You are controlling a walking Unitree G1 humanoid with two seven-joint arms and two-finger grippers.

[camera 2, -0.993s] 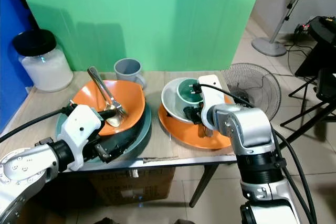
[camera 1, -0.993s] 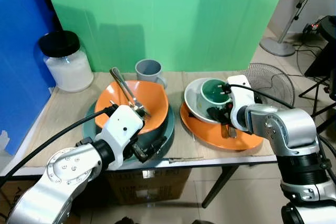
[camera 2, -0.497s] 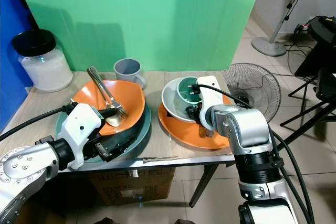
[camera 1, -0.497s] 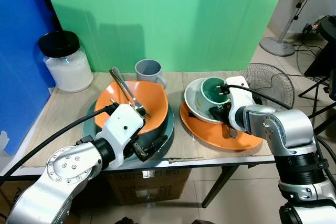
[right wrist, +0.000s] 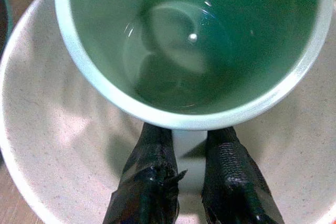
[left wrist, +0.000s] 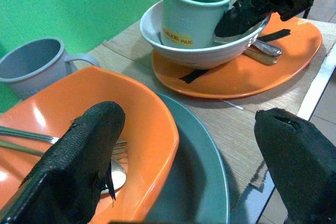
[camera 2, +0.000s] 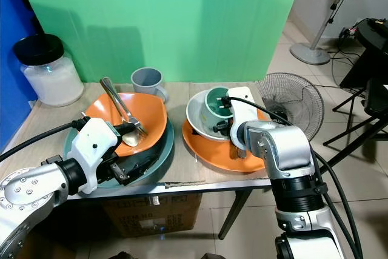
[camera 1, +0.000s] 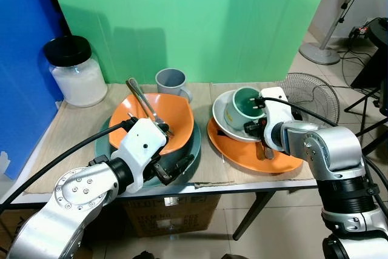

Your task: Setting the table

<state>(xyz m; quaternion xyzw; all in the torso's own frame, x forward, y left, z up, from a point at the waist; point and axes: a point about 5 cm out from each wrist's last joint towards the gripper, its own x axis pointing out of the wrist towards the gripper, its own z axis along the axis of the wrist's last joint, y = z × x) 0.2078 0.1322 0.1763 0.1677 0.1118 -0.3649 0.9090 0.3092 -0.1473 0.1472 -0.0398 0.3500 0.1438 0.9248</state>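
Note:
A green mug leans tilted inside a white bowl that sits on an orange plate. My right gripper is shut on the mug's handle just under the rim, at the bowl's right side. On the left, an orange bowl holding a fork and a spoon rests on a teal plate. My left gripper stands open at the front edge of that plate. One of its fingers is over the orange bowl and the other sits beyond the table's edge.
A grey mug stands behind the orange bowl, and a black-lidded jar at the back left. Some cutlery lies on the orange plate beside the white bowl. A floor fan stands just past the table's right end. A green screen walls off the back.
The green mug has tipped a little further to the right in the white bowl, with my right gripper on it. The left arm has hardly moved.

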